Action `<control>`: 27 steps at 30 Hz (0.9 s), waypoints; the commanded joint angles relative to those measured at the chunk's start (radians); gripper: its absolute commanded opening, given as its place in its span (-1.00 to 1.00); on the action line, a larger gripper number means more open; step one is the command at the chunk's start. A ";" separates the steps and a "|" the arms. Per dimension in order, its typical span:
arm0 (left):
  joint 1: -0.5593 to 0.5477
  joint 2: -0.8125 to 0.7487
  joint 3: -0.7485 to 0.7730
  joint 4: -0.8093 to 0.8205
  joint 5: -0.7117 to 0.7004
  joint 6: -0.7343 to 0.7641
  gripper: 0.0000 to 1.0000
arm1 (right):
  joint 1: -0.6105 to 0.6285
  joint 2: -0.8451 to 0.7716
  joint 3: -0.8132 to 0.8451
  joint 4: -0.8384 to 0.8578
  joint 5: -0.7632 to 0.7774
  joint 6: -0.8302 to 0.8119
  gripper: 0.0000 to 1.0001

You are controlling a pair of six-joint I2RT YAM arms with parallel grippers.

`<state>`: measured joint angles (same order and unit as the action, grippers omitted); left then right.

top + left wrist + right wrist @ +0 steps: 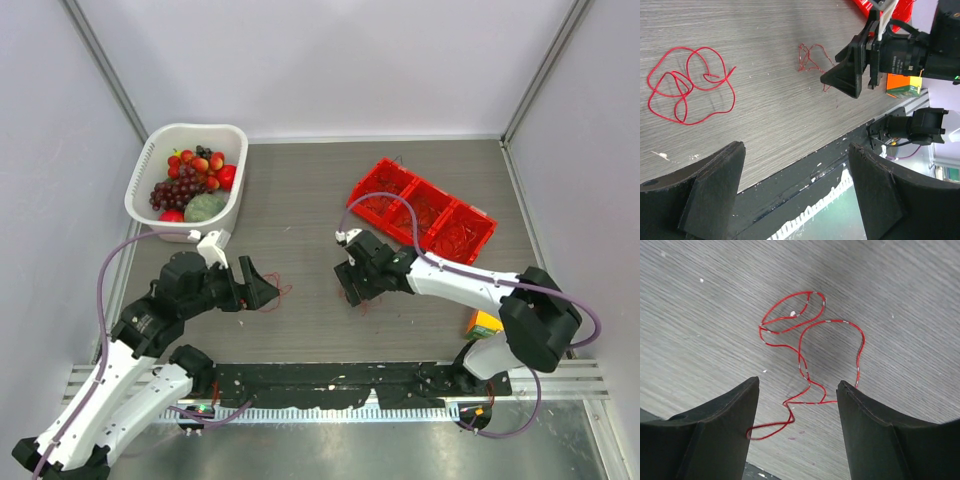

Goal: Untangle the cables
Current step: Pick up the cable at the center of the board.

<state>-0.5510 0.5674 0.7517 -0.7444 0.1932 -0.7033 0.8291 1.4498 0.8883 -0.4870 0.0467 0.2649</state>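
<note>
Centrally, two red cables lie apart on the grey table: a looped cable just right of the left gripper, and a second cable beneath the right gripper. Both grippers' jaws are spread, pinching nothing. A fruit basket stands far left, a red tray far right.

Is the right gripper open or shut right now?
Open. The right gripper has its two black fingers wide apart, with a thin red wire lying on the grey wood-grain table between them.
</note>
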 commanded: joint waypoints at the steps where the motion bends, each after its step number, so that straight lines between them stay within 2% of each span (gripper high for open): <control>1: 0.003 0.015 0.038 0.054 0.035 0.004 0.76 | 0.008 0.037 -0.035 0.076 0.059 0.019 0.33; 4: 0.003 0.012 0.034 0.051 0.034 0.004 0.76 | 0.025 0.072 -0.043 0.103 0.175 0.028 0.17; 9: 0.003 0.003 0.029 0.042 0.028 0.002 0.76 | 0.027 0.092 -0.071 0.180 0.180 0.048 -0.15; 13: 0.002 -0.001 0.035 0.043 0.029 0.002 0.76 | 0.024 0.086 -0.083 0.202 0.202 0.065 -0.70; 14: 0.003 0.000 0.040 0.042 0.032 0.005 0.76 | 0.024 0.087 -0.075 0.194 0.209 0.069 -0.98; 18: 0.003 0.000 0.064 0.020 0.031 0.019 0.77 | 0.013 0.049 -0.019 0.111 0.301 0.108 -0.99; 22: 0.003 -0.021 0.072 0.008 0.023 0.025 0.77 | -0.039 -0.057 0.075 -0.025 0.384 0.148 -0.99; 27: 0.003 -0.032 0.077 0.007 0.028 0.030 0.78 | -0.238 -0.181 0.194 -0.182 0.363 0.137 -0.99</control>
<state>-0.5510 0.5438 0.7860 -0.7452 0.2062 -0.6968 0.7208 1.3914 0.9703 -0.5446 0.3481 0.3786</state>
